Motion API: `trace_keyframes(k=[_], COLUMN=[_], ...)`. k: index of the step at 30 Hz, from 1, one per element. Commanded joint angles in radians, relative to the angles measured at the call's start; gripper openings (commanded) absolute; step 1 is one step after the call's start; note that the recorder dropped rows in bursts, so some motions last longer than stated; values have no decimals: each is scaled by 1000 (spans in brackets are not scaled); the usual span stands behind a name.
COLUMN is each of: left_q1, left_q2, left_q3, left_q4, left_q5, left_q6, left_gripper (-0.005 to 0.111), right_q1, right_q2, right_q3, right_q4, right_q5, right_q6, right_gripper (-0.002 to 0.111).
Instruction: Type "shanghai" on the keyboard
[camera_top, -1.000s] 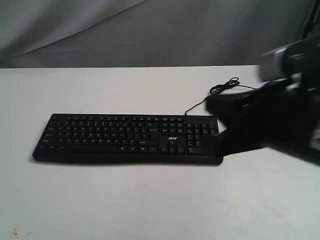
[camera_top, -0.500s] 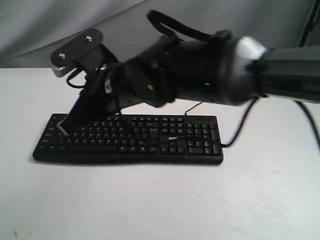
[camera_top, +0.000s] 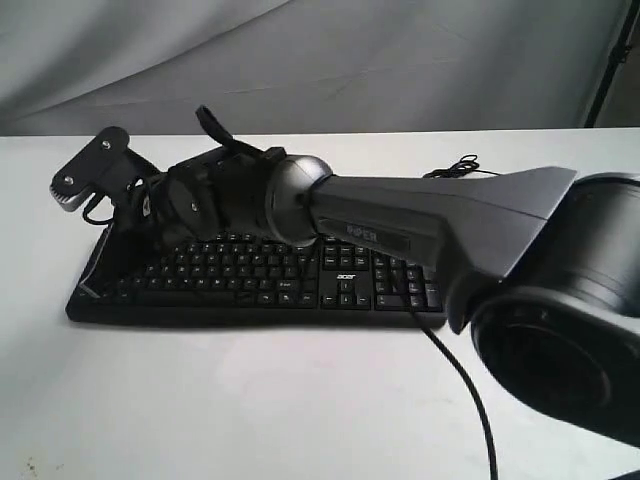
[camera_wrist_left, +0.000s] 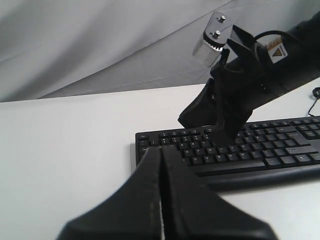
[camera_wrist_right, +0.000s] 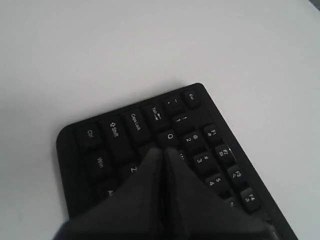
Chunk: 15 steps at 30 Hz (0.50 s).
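The long black keyboard (camera_top: 350, 290) lies across the white table, its thin cable (camera_top: 455, 168) coiled behind its right end. My right arm reaches across it from the right. The right gripper (camera_top: 92, 288) is shut and empty, tips just above the keyboard's left end. In the right wrist view its tips (camera_wrist_right: 164, 150) hover above the keyboard (camera_wrist_right: 200, 145) just beside the Q key (camera_wrist_right: 170, 136), hiding the keys between Q and Z. My left gripper (camera_wrist_left: 161, 148) is shut and empty, above the table near the keyboard's (camera_wrist_left: 260, 157) left end; it is out of the exterior view.
The white table (camera_top: 250, 400) spreads wide in front of the keyboard. A grey cloth backdrop (camera_top: 350, 60) hangs behind. The right arm's bulky body (camera_top: 560, 330) and its dangling black cable (camera_top: 465, 390) fill the right foreground. A silver camera bracket (camera_top: 85, 170) juts from its wrist.
The right arm swung from the right side across the keyboard to its left end and came down, so the shut gripper now hovers above the leftmost letter keys.
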Motion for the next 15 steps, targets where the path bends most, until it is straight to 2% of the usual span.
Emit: trace_keyframes(k=[1,9,15], left_q1=[-4,-4,-4], left_q2=[-3,-3,-3], left_q3=[4,4,4], left_q4=[1,1,1], left_q5=[-5,-5,-5], left_q6=[-3,-3,-3], left_gripper=[0,0,0], right_q1=[-9,-22,-25], right_q2=[43,159,181], right_q3=[-53,-267,-287], right_q4=[57,119,89], right_q5=[-22,166,186], right_q6=[-10,-8,-6], right_gripper=[0,0,0])
